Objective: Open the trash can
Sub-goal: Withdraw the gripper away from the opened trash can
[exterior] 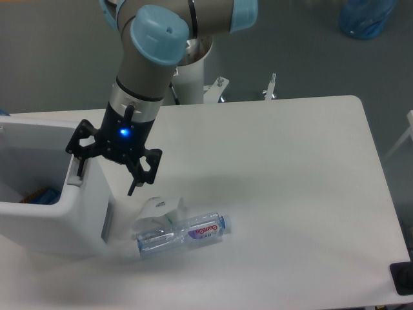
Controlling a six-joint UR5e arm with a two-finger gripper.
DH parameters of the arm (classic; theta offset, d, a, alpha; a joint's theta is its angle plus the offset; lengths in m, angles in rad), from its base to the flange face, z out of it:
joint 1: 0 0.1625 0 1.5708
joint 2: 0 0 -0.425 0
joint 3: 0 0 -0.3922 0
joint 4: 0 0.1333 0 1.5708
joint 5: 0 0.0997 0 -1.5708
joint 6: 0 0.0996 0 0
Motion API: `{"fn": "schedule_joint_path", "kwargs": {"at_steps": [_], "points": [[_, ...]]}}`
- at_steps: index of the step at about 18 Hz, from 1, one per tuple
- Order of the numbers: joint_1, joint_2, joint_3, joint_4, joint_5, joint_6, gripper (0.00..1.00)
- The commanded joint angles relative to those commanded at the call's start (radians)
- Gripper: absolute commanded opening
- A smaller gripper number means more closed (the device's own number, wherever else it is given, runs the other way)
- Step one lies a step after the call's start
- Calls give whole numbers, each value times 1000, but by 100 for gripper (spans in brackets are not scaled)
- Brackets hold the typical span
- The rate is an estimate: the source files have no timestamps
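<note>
The trash can [39, 223] is a large white boxy bin at the table's left edge. Its top shows an open cavity with something blue and orange inside [39, 194]. A grey rectangular tab [106, 223] sits on its right side wall. My gripper [106, 177] hangs over the bin's right rim with its jaws spread wide and nothing between them. The left finger [79, 166] is at the inner side of the rim. The right finger [137, 181] hangs outside the bin above the table.
A crushed clear plastic bottle [184, 231] with a blue cap lies on the white table [290, 181] just right of the bin. The arm's white pedestal [190, 74] stands behind the table. A blue object [366, 16] is on the floor at the far right. A black item [401, 278] sits at the table's front right corner.
</note>
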Motion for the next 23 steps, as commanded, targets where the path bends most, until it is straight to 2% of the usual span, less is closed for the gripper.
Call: {"fn": "schedule_joint_path", "kwargs": {"at_steps": [5, 9, 12, 15, 18, 20, 23], "points": [[2, 2, 15, 2, 5, 6, 100], [15, -8, 38, 6, 72, 17, 100], [55, -47, 52, 49, 116, 46, 100], [93, -89, 52, 72, 182, 165, 100], [164, -115, 52, 75, 209, 317, 100], [237, -143, 49, 75, 215, 406, 100], [302, -181, 63, 77, 282, 491, 100]]}}
